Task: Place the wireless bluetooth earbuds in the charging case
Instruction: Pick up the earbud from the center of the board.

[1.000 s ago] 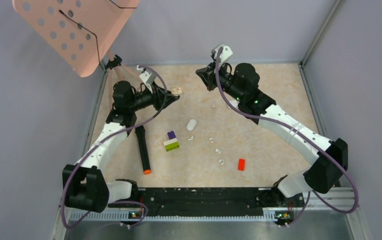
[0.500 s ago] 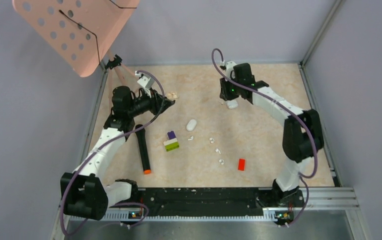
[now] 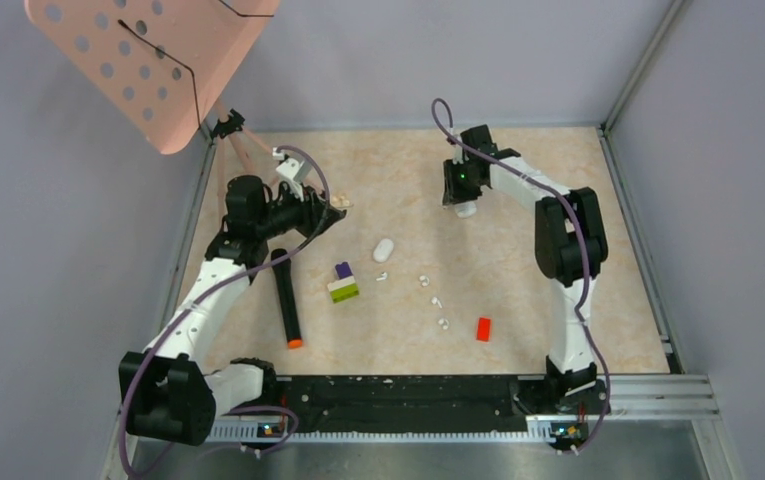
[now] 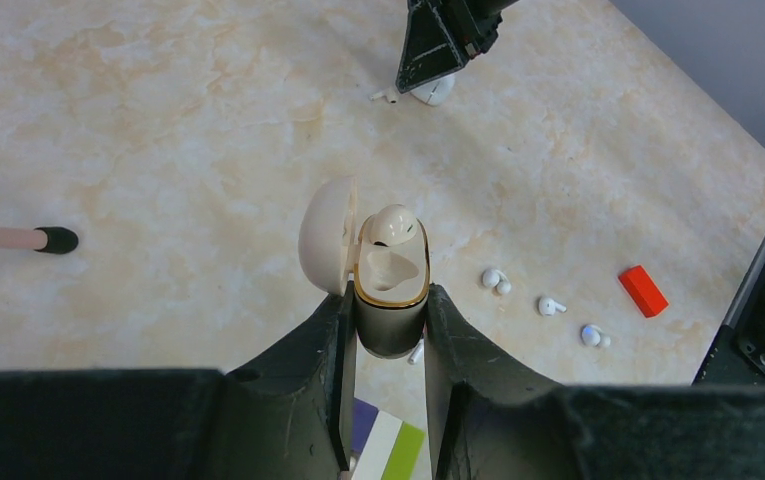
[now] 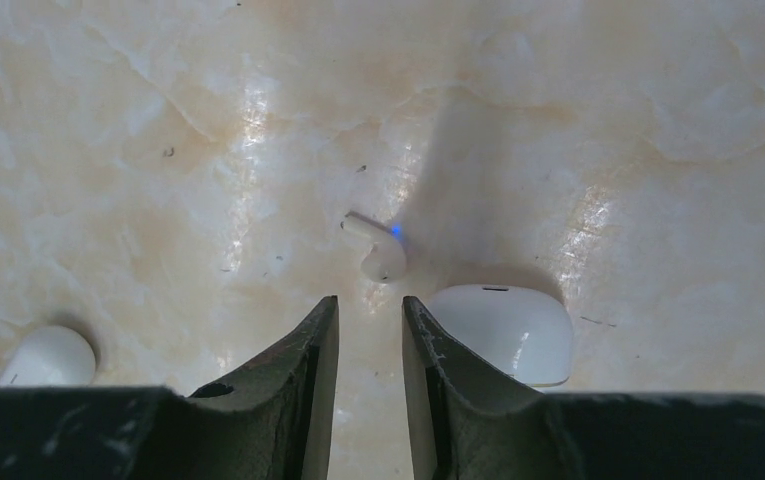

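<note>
Having just dropped near the far edge of the surface (image 3: 378, 150), the right gripper (image 5: 368, 305) is parting its empty jaws just short of a stemmed earbud (image 5: 376, 250), readying a pick, while the left gripper (image 4: 390, 300) is clamping the open charging case (image 4: 391, 285).

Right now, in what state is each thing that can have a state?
beige case: lid open, clamped between the left jaws.
left jaws: shut on the beige case.
right jaws: open, holding nothing.
stemmed earbud: lying loose, blue light on.
white case: closed, lying flat.
second white case: closed.
</note>
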Robot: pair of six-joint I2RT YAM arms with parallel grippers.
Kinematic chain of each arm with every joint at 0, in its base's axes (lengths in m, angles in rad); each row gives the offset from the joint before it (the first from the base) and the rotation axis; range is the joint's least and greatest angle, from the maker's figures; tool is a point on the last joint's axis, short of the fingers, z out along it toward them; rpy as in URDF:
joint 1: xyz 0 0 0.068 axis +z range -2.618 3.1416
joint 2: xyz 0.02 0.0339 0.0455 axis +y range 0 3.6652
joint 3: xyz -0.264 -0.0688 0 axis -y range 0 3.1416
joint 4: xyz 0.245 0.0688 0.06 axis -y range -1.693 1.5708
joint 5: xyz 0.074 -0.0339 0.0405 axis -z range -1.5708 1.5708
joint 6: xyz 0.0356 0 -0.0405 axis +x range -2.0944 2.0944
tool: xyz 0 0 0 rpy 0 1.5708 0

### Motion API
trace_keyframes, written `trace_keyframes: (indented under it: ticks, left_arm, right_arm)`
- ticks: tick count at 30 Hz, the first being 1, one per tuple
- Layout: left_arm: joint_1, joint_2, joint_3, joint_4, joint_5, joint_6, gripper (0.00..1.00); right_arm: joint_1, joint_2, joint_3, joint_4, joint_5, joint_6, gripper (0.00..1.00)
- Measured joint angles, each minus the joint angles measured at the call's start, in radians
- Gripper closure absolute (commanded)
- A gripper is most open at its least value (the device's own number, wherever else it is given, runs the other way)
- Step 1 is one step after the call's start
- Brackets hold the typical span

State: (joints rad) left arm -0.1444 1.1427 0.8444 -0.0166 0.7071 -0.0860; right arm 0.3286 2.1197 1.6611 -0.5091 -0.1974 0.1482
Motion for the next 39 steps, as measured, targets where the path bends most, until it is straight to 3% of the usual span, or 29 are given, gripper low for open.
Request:
trace_keyframes:
  ticks: [16, 31, 39]
  left_arm:
    - [0.011, 0.014, 0.027, -0.060, -0.026, 0.015, 1.00]
    - [0.013, 0.014, 0.027, -0.060, -0.046, 0.015, 1.00]
    - [0.013, 0.014, 0.027, -0.060, -0.047, 0.015, 1.00]
  right_arm:
    - [0.002, 0.089, 0.076, -0.023, 0.046, 0.065, 0.67]
    - [0.016, 0.091, 0.074, -0.035, 0.074, 0.065, 0.74]
    - [0.027, 0.100, 0.073, -0.029, 0.084, 0.061, 0.86]
